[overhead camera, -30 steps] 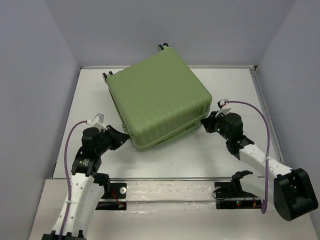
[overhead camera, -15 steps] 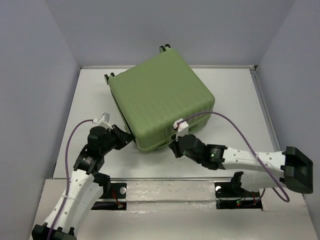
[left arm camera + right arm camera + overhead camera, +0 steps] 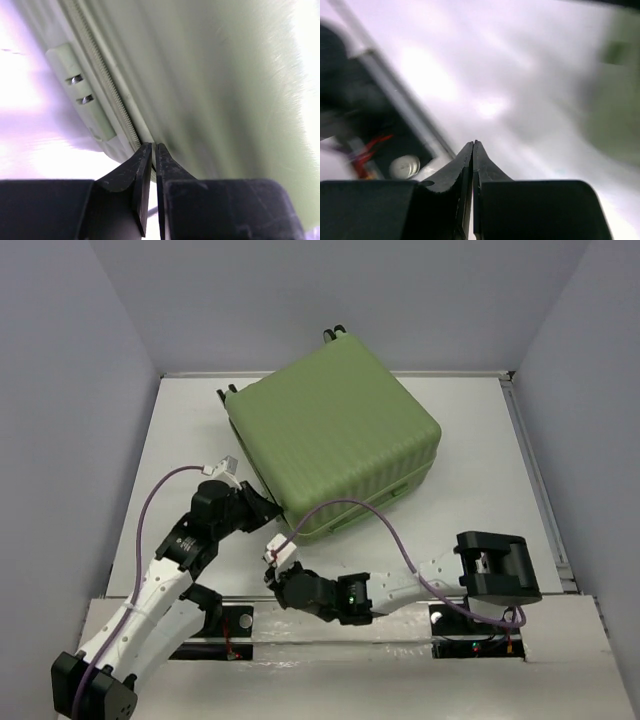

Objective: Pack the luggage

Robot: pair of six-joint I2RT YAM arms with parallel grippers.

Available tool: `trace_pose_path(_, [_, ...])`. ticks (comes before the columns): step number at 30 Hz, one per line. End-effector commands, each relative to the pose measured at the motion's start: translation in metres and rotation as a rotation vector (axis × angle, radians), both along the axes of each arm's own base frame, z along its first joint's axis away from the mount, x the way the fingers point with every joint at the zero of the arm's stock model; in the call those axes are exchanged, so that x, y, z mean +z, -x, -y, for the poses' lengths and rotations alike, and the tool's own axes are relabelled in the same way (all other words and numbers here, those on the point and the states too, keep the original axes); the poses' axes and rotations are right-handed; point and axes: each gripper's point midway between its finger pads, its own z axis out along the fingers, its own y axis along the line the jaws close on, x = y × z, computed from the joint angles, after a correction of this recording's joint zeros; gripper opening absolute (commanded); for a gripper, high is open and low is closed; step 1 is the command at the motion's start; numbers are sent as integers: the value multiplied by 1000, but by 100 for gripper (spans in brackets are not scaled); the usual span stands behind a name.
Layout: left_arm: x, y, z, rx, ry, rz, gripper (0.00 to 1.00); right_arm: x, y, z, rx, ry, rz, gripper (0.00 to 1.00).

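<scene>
The luggage (image 3: pixel 335 440) is a large light-green ribbed suitcase, lying closed on the white table. My left gripper (image 3: pixel 268 512) is pressed to its near-left corner. In the left wrist view the jaws (image 3: pixel 152 146) stand almost together on the zipper seam (image 3: pixel 107 85), resting against the green shell (image 3: pixel 225 75). My right gripper (image 3: pixel 283 592) hovers low over the table near the front edge, in front of the suitcase. It is shut with nothing in it (image 3: pixel 473 144). A green blur of the suitcase (image 3: pixel 615 75) shows at the upper right of the right wrist view.
A metal rail (image 3: pixel 330 600) runs along the table's front edge, with the arm mounts in front of it. The right arm's base link (image 3: pixel 495 565) sits at the front right. Grey walls close in the table on three sides. A mount with red wires (image 3: pixel 370 150) lies left of the right fingers.
The right arm has swung from the suitcase's right side across its front to the near-left. The suitcase has shifted slightly right. The left gripper has followed along the seam.
</scene>
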Motion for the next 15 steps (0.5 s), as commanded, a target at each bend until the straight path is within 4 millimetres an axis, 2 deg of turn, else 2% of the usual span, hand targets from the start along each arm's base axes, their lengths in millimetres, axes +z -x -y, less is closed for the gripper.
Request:
trace_pose_path(1, [64,-6,32,-139,120,170,21,84,43,-33,176,-453,-24,7])
trace_pose_path(4, [70,-11,31,-122,116,185,23,85,44,-4,174,-453,-43,7])
trace_pose_path(5, [73,-12,31,-122,117,192,25,78,42,5,153,-432,-64,7])
trace_pose_path(7, [92,-17,29,-104,111,238,32,63,36,30,89,-335,-95,7])
trace_pose_path(8, [91,-23,18,-57,58,244,42,52,32,43,39,-313,-120,7])
trace_pose_path(9, [99,-25,13,-34,38,262,48,44,23,62,-9,-262,-138,7])
trace_pose_path(10, [119,-30,5,2,27,297,63,36,15,76,-63,-240,-149,7])
trace_pose_path(11, [125,-38,-4,42,-12,319,69,15,11,95,-114,-196,-197,7])
trace_pose_path(12, [134,-44,-10,71,-30,335,75,26,6,96,-142,-251,-222,7])
trace_pose_path(13, [168,-65,-30,155,-67,393,82,12,-13,138,-256,-278,-291,10])
trace_pose_path(14, [173,-73,-38,180,-77,397,82,0,-17,147,-278,-249,-289,11])
trace_pose_path(15, [180,-82,-46,207,-77,408,83,11,-18,154,-279,-295,-302,12])
